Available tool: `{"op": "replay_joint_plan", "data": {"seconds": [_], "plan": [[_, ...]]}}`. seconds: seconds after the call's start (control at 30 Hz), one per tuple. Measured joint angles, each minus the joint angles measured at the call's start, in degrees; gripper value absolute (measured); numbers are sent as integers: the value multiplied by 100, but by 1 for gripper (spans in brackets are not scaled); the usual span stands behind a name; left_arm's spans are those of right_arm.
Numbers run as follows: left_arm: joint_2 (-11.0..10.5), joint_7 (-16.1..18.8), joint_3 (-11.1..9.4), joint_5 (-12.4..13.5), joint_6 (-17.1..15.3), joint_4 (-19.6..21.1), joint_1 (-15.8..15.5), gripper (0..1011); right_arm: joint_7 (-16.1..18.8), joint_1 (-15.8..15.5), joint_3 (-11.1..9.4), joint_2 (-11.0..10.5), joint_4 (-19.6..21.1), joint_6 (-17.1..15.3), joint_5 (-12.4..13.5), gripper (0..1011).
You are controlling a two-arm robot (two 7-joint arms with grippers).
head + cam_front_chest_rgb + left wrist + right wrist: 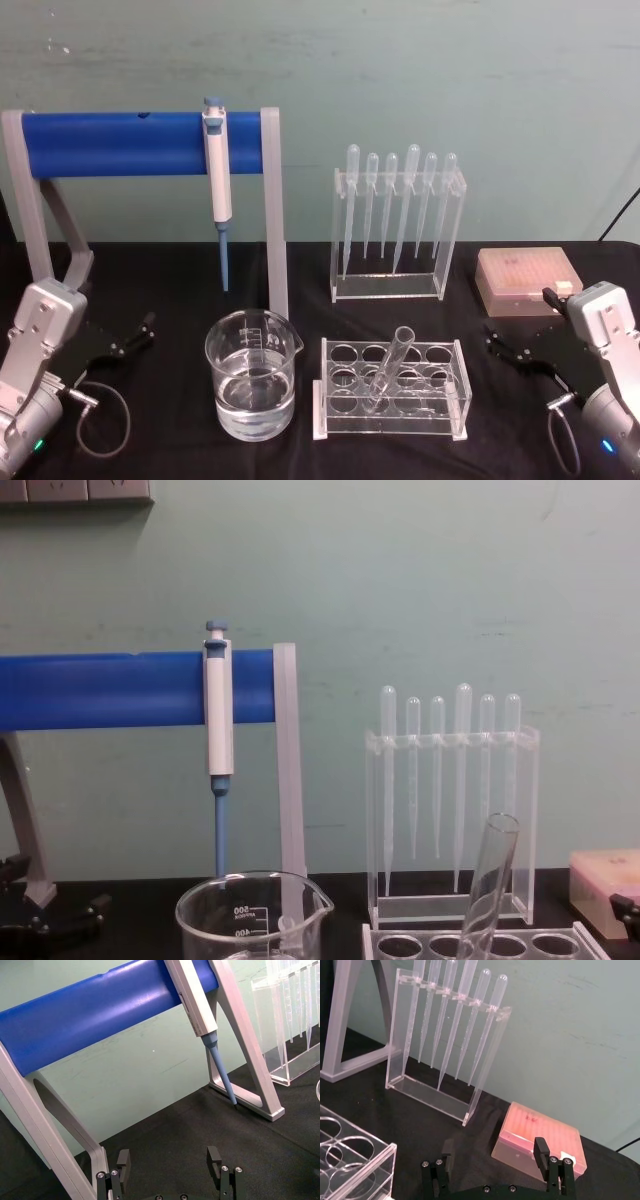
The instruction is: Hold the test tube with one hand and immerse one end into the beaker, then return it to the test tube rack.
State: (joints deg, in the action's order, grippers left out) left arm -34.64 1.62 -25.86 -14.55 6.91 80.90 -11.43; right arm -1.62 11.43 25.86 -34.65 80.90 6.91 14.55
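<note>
Head view, test tube point(388, 370): lower centre-right of the frame, leaning in a middle hole of the test tube rack point(458, 400), rim tipped toward the upper right, apart from both grippers.
Head view, beaker point(250, 385): lower centre, just left of the rack, part-filled with clear liquid.
Head view, left gripper point(135, 335): lower left, over the black table point(170, 300), well apart from the beaker; jaws spread, empty.
Head view, right gripper point(497, 342): lower right, near the pink tip box point(528, 282); jaws spread, empty.
Left wrist view, left gripper point(168, 1160): fingers wide apart with nothing between them; beyond them the pipettor point(192, 995) hangs from the blue bar point(90, 1010).
Right wrist view, right gripper point(494, 1152): fingers wide apart, empty; pink tip box point(540, 1142) just beyond, a corner of the test tube rack point(380, 1146) beside, pipette stand point(445, 1035) farther off.
Chest view, test tube point(487, 885): lower right, tilted, base down in the test tube rack point(370, 945).
Chest view, beaker point(255, 915): bottom centre-left, marks 500 and 400 legible.
</note>
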Motion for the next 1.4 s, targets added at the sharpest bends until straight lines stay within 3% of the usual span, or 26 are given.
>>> {"op": "replay_joint_plan", "data": {"seconds": [0.37, 0.57, 0.73, 0.8, 0.87, 0.93, 0.97, 1.13, 1.17, 1.27, 1.4], "plan": [[0, 0, 0, 0, 0, 0, 0, 1000, 100, -260, -306, -27, 379, 156, 52, 1002], [0, 0, 0, 0, 0, 0, 0, 1000, 324, -534, -578, -182, 773, 141, 314, 1000], [0, 0, 0, 0, 0, 0, 0, 1000, 800, -751, -775, -371, 1003, 196, 694, 1000], [0, 0, 0, 0, 0, 0, 0, 1000, 1142, -895, -889, -524, 1129, 270, 912, 1000], [0, 0, 0, 0, 0, 0, 0, 1000, 1230, -929, -913, -559, 1156, 288, 962, 1000], [0, 0, 0, 0, 0, 0, 0, 1000, 1654, -1047, -991, -721, 1232, 394, 1165, 1002], [0, 0, 0, 0, 0, 0, 0, 1000, 1654, -1047, -991, -721, 1232, 394, 1165, 1000], [0, 0, 0, 0, 0, 0, 0, 1000, 2644, -1180, -1023, -1005, 1226, 591, 1550, 1002], [0, 0, 0, 0, 0, 0, 0, 1000, 2644, -1180, -1023, -1005, 1226, 591, 1550, 1000], [0, 0, 0, 0, 0, 0, 0, 1000, 3200, -1196, -953, -1071, 1158, 702, 1681, 1000], [0, 0, 0, 0, 0, 0, 0, 1000, 3655, -1107, -818, -1021, 1069, 800, 1729, 1002]]}}
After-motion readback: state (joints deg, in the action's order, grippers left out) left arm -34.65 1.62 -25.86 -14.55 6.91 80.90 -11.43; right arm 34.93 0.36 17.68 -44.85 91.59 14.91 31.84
